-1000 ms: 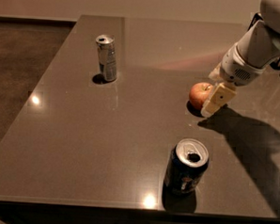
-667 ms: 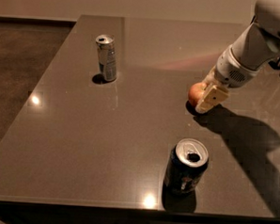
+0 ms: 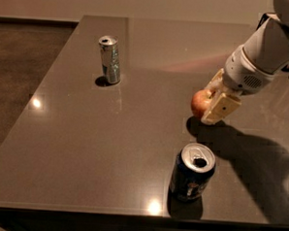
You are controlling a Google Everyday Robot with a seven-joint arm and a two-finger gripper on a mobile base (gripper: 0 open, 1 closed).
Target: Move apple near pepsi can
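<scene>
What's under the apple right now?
Below the apple only bare table and a dark shadow show. The gripper, closed on the apple, covers the side toward the arm, so whether the underside touches the table there cannot be seen.

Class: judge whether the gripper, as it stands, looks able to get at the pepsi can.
Probably yes: the gripper, jaws shut on the apple, hangs just behind the pepsi can, with nothing standing between them.

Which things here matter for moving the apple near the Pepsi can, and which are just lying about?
Job: small round red-orange apple, held in the tool at right; dark blue Pepsi can, near front edge.
Lying about: slim silver can, far left.
</scene>
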